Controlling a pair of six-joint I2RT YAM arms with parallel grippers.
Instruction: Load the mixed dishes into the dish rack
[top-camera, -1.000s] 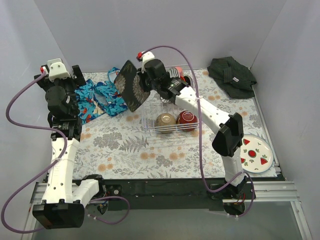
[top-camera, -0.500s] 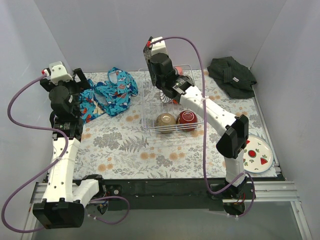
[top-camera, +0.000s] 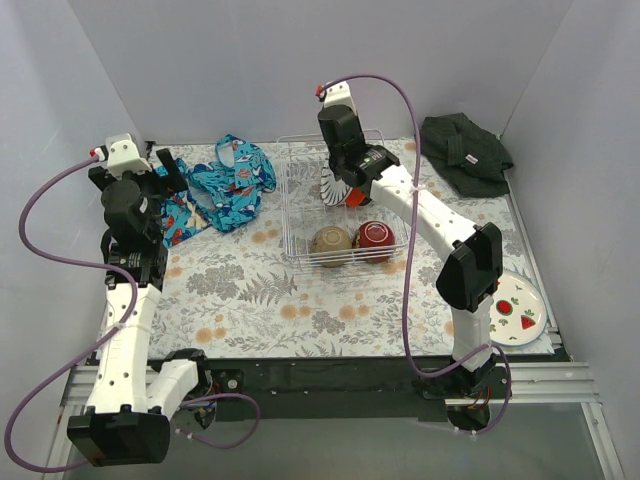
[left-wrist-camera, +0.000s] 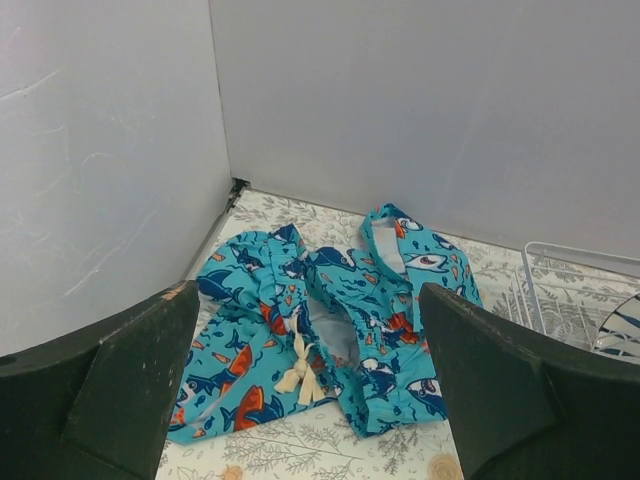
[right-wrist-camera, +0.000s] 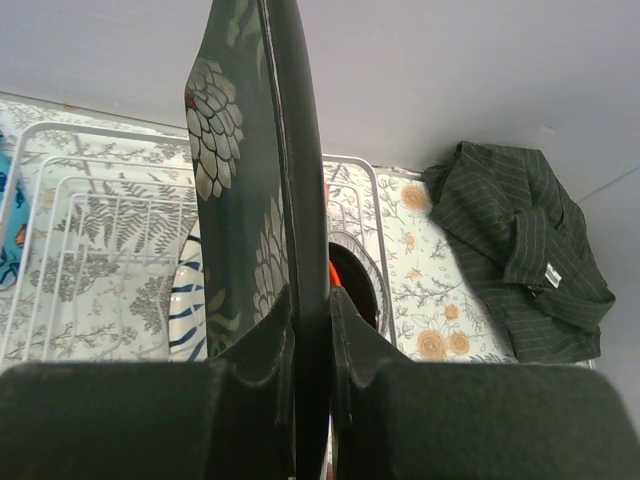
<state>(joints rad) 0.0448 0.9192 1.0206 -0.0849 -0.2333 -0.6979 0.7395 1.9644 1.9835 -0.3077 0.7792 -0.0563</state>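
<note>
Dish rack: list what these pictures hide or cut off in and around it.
- Dark square plate: top view, hidden under the right arm; right wrist view, edge-on, top cut off.
- Striped plate: top view, partly under that arm; left wrist view, cut by the right edge.
- Watermelon plate: top view, left side behind the right arm's elbow.

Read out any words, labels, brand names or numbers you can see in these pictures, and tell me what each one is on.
No text can be read in any view.
The white tag on the dark green cloth: too small to read.
The dark square plate, blue cloth and watermelon plate: pictures only, no words.
</note>
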